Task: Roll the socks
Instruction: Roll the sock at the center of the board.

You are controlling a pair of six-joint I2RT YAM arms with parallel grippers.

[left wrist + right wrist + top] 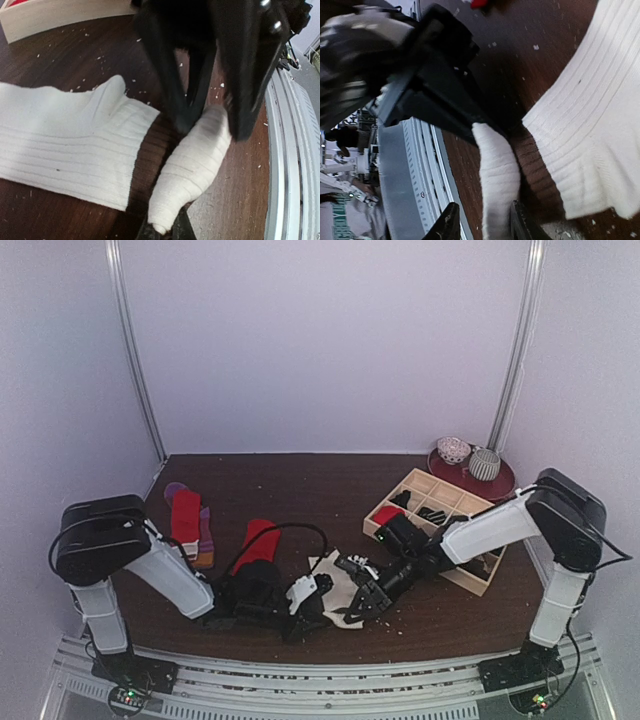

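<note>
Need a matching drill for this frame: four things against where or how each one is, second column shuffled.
1 roll
2 cream sock
3 tray
4 plate

a red, far right corner of the table
b flat, beside the roll
c between left hand and right hand
d pale wood grid

Pairs: 1c, 2b, 3d, 4a
</note>
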